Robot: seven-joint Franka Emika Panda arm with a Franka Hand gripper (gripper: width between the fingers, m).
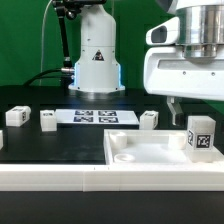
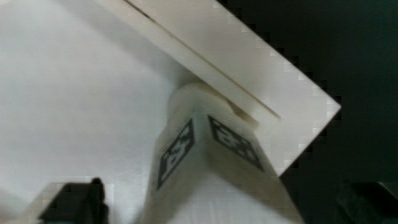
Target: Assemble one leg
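A leg [image 1: 200, 136], a small white block with a black-and-white tag, stands upright at the corner of the flat white tabletop [image 1: 140, 152] on the exterior view's right. My gripper [image 1: 195, 112] hangs over it, with one dark finger [image 1: 172, 110] showing just beside the leg. In the wrist view the leg [image 2: 217, 150] rises between the two dark fingers [image 2: 73, 202], with a gap on each side. The jaws stand wide open around the leg without touching it. The tabletop [image 2: 80, 100] lies beneath it.
Three more legs lie on the black table: two [image 1: 15, 117] [image 1: 47, 120] at the exterior view's left and one [image 1: 148, 120] behind the tabletop. The marker board [image 1: 95, 117] lies before the robot base [image 1: 95, 60]. A white strip [image 1: 60, 178] runs along the front.
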